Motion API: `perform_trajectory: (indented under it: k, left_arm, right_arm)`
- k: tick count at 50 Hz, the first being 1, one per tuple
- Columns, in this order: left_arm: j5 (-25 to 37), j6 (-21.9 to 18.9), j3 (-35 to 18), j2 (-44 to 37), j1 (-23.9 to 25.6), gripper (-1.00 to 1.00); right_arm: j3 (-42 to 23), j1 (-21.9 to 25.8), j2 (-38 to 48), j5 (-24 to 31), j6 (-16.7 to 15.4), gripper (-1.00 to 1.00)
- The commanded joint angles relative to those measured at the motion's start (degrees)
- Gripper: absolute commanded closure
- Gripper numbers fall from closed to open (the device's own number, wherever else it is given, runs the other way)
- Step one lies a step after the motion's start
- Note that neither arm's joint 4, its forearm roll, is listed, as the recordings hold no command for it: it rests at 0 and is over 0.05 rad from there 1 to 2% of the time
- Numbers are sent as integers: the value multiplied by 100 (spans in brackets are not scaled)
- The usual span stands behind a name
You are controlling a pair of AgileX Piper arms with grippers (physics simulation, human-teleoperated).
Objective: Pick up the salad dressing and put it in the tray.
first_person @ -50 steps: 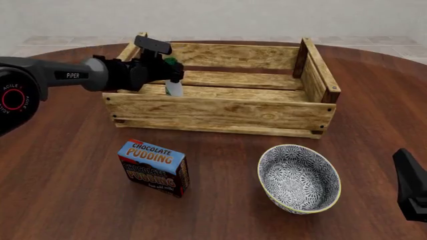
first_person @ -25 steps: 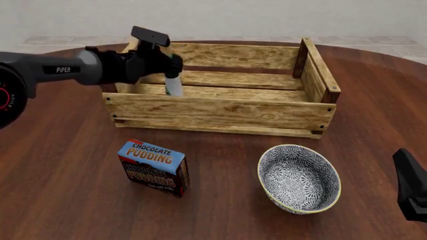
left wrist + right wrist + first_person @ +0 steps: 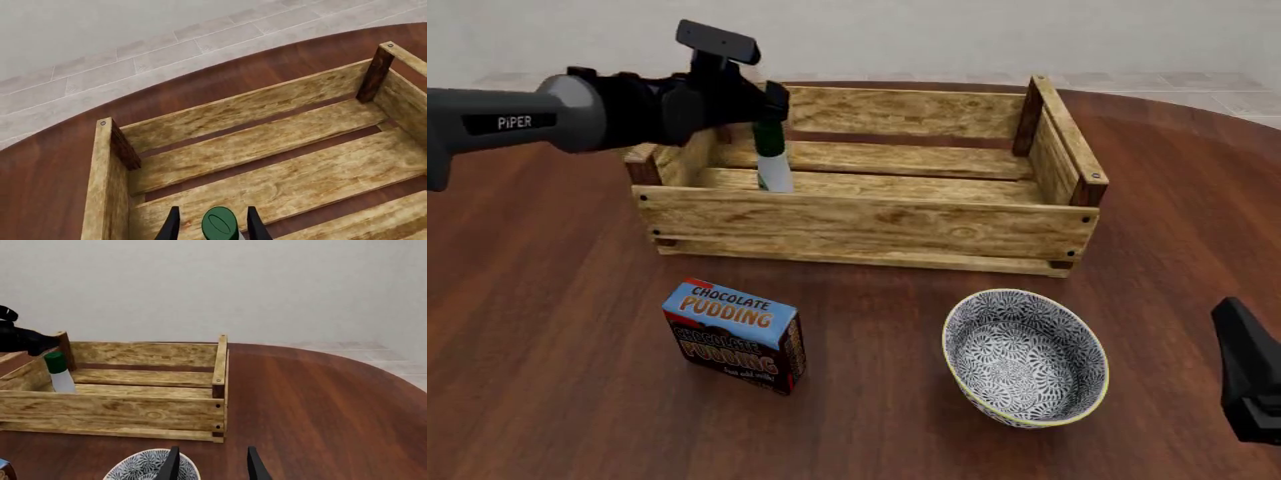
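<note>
One salad dressing [image 3: 773,165], one tray [image 3: 868,225]

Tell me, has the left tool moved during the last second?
Yes. The left tool has risen and drawn back leftward against the tray, leaving the salad dressing standing inside.

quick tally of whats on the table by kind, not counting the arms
bottles: 1, the salad dressing, standing inside the tray
crates: 1, the tray
boxes: 1, the chocolate pudding box
bowls: 1, the patterned bowl
total: 4
</note>
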State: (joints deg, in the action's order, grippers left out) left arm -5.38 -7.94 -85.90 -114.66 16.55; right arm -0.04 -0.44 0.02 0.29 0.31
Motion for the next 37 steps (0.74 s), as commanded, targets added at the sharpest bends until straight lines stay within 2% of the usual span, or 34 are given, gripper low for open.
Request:
perform_trajectory:
  k: [1,10,19,27,29,31,32,34,35,37]
  left_arm:
    - [68,-59,158,454,25,-100]
    - [71,-138,361,861,72,-100]
    - [-72,-195,889,1634,99,-100]
    - [-329,-229,1514,2395,140,-100]
    - [-561,-431,1806,2638,83,-100]
    - [-627,-337,2022,2840,127,-100]
    - [-840,-597,2252,2994,162,-100]
    - [-894,-585,2374,3100,198,-100]
    - [-834,-326,2465,3194,213,-100]
    - [-903,-383,2549,3244,229,-100]
  right_arm:
    - [0,-1,0,-10,-27,-100]
    - [0,1,0,-29,-43,-100]
    - [1,-3,0,-34,-32,-100]
    - [-1,13,0,-40,-54,-100]
    - [-7,9,0,-35,-57,-100]
    - [2,-2,-1,-43,-49,-100]
    - [2,-11,-1,-43,-42,-100]
    - [1,-11,-1,-41,-42,-100]
    - [-3,-8,-1,-40,-48,-100]
    - [-3,-3,-1,-40,-54,-100]
